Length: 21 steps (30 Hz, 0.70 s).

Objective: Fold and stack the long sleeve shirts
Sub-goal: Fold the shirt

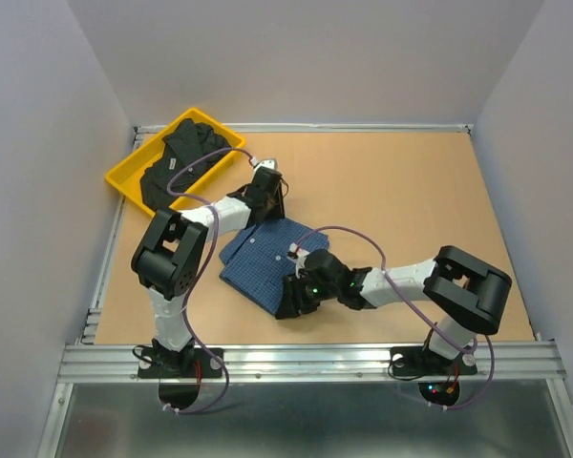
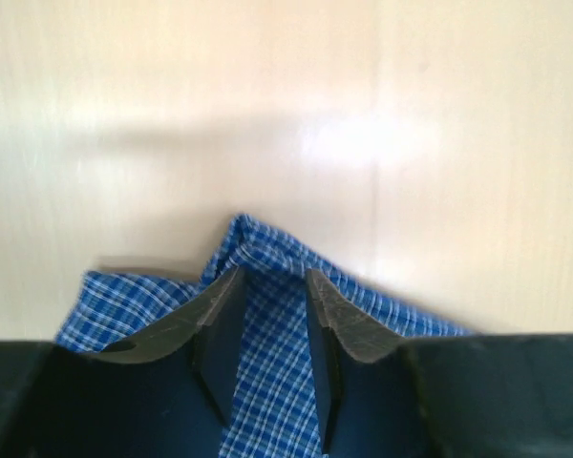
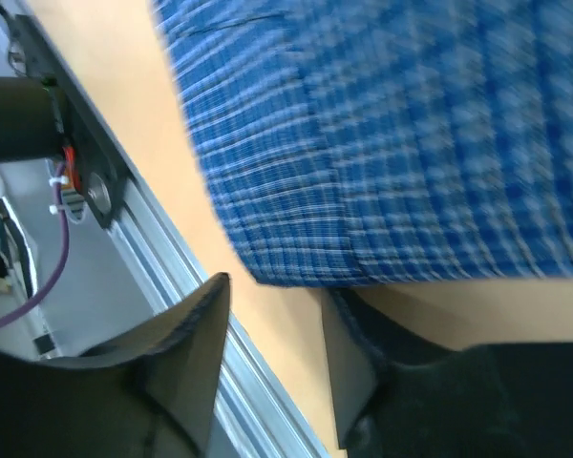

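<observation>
The left gripper (image 2: pixel 273 275) has its two fingers pressed into the blue shirt (image 2: pixel 267 372). Checked cloth fills the gap between them and bunches into a small peak just past the tips, and the jaws are opening around a raised fold at the shirt's far edge.

The right gripper (image 3: pixel 275 286) has its jaws apart, with bare tabletop and the metal rail (image 3: pixel 172 267) visible between them. The shirt's folded hem lies across the fingertips. This view is blurred, and I cannot tell whether any cloth is caught there.

From above, the blue shirt lies folded and turned at an angle on the left-middle of the table (image 1: pixel 420 191). The left gripper is at its far side and the right gripper at its near right corner.

The black shirt (image 1: pixel 186 157) is heaped in a yellow tray (image 1: pixel 122 179) at the far left corner, well apart from the blue one.

The shirt's near corner sits close to the rail at the front edge. The tan tabletop is bare to the right of the shirt and beyond it. Purple cables (image 1: pixel 353 232) loop over both arms. Pale walls (image 1: pixel 296 57) close in the table on three sides.
</observation>
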Tool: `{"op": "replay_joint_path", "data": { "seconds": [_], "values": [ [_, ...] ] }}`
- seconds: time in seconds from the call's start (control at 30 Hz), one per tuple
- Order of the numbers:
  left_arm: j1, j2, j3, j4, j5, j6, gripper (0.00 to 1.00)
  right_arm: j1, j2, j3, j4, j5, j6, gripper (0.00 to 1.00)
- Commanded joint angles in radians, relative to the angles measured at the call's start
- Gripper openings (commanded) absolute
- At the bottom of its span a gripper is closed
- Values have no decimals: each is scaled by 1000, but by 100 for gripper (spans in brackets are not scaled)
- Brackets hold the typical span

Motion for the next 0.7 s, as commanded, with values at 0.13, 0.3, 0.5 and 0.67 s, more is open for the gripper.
{"op": "replay_joint_path", "data": {
  "seconds": [0.13,0.3,0.5,0.67],
  "values": [
    [-2,-224,31,-20,-56,79,62,19,-99,156,-202,283,-144,63],
    [-2,-490,-135,-191,-208,-151,84,-85,-216,163,-341,394,-230,73],
    [0,-742,-397,-256,-208,-280,79,-280,-261,186,-360,376,-302,73],
    [9,-876,-591,-227,-176,-372,75,-379,-176,255,-360,351,-343,70]
  ]
}}
